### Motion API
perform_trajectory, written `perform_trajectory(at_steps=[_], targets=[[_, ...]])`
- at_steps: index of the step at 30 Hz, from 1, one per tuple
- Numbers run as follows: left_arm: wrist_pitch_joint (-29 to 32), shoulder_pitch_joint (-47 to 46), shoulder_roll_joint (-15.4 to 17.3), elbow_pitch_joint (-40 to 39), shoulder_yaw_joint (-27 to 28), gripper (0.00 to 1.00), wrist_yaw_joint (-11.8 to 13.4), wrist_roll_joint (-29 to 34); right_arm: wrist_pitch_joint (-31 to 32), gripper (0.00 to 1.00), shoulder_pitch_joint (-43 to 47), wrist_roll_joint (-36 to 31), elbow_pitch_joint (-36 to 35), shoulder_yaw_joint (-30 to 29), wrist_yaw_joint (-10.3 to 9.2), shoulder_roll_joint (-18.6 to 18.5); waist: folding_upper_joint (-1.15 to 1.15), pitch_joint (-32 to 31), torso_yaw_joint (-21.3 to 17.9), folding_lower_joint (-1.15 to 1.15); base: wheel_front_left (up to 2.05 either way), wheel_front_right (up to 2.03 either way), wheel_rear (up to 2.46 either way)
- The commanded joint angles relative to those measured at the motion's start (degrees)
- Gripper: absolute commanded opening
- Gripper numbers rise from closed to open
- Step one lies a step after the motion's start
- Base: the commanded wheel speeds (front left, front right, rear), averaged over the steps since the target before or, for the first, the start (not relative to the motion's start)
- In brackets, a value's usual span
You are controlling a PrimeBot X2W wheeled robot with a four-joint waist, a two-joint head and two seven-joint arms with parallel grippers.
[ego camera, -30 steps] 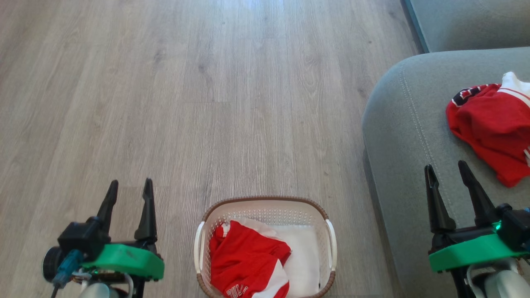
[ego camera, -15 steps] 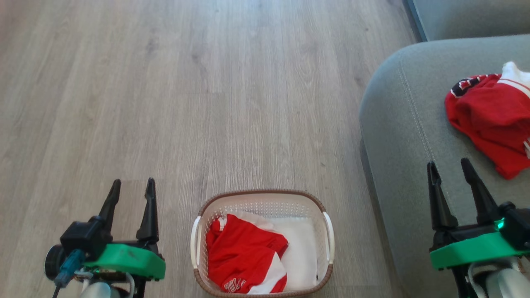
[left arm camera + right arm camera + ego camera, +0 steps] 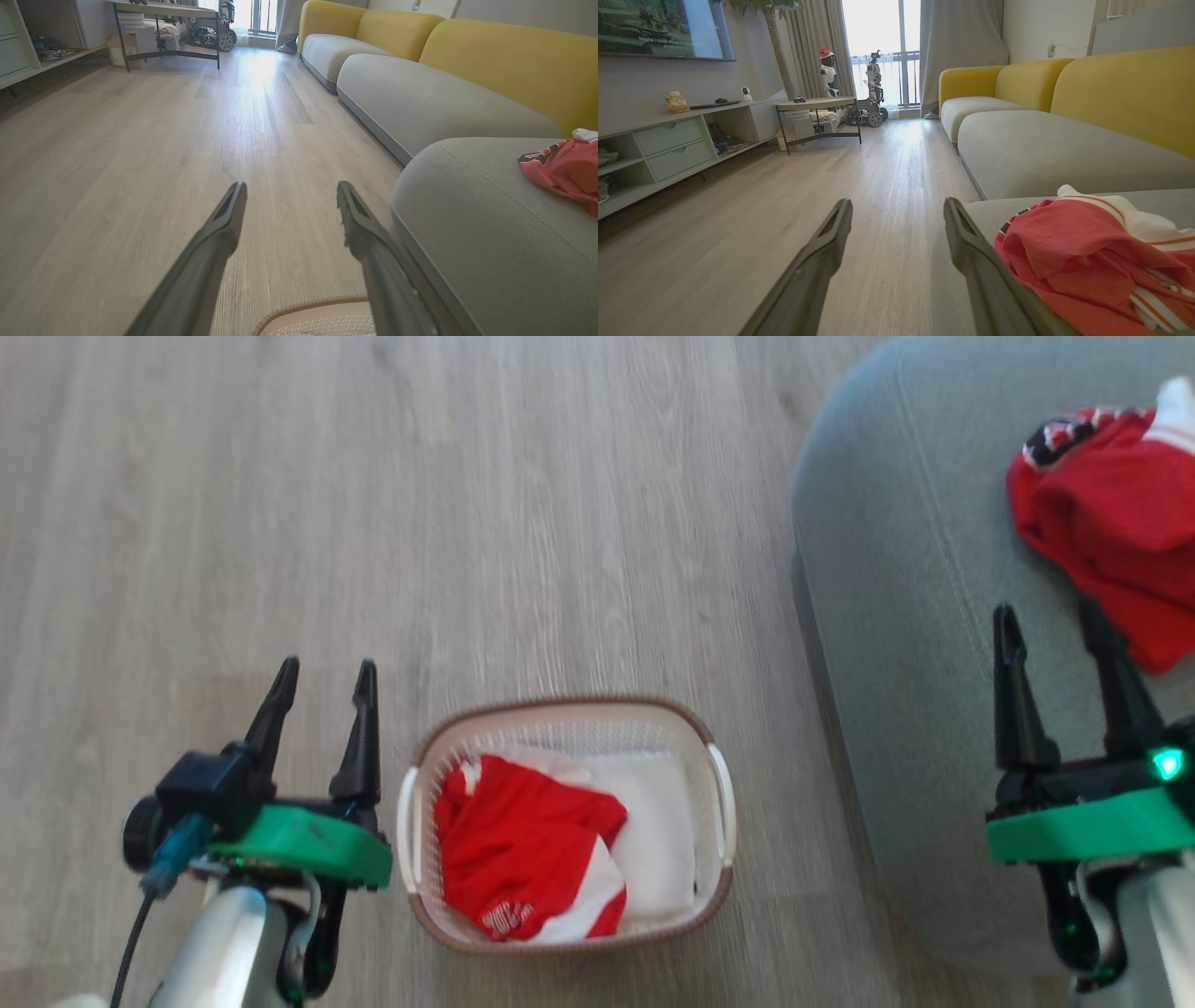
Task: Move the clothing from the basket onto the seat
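I have 2 red garments and 1 basket in sight. The first garment (image 3: 518, 840) lies crumpled in the left half of the basket (image 3: 560, 703), which stands on the wooden floor (image 3: 467, 523). White fills the basket's right half. The head view is blurred, so I cannot tell whether that is fabric or the basket's own base.

The second garment (image 3: 1111, 513) rests on the seat (image 3: 896, 569) at the right of the head view, well apart from the basket. It has a dark lettered patch at its far left corner and some white at its far edge.

The left gripper (image 3: 325, 667) hangs just left of the basket, its 2 fingers spread with nothing between them. The right gripper (image 3: 1046, 607) hovers over the seat, likewise spread wide and empty, and its right finger is just beside the second garment's near edge. In the left wrist view, the basket's brown rim shows at the bottom edge between the 2 fingers.
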Motion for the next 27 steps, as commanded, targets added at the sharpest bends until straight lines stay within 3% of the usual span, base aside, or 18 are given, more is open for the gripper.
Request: perform_trajectory(at_steps=[1, 10, 27], targets=[[-0.7, -2.8, 0.6, -0.9, 1.6, 1.0, -0.2, 0.7, -0.5, 1.0, -2.1, -0.4, -2.2, 0.9, 0.41, -1.1, 0.0, 3.1, -1.5, 0.0, 0.0, 0.0, 0.0], [-0.7, -10.6, -0.2, 6.7, -0.1, 1.0, -3.0, 1.7, -0.5, 1.0, -6.4, -0.6, -3.9, 0.3, 0.41, -0.7, 0.0, 10.9, -3.6, 0.0, 0.0, 0.0, 0.0], [-0.4, -28.1, -4.2, 36.6, -6.4, 1.0, -8.4, 2.5, -0.5, 1.0, -14.2, -1.2, -7.0, 0.0, 0.41, 0.7, 0.0, 23.5, -7.3, 0.0, 0.0, 0.0, 0.0]])
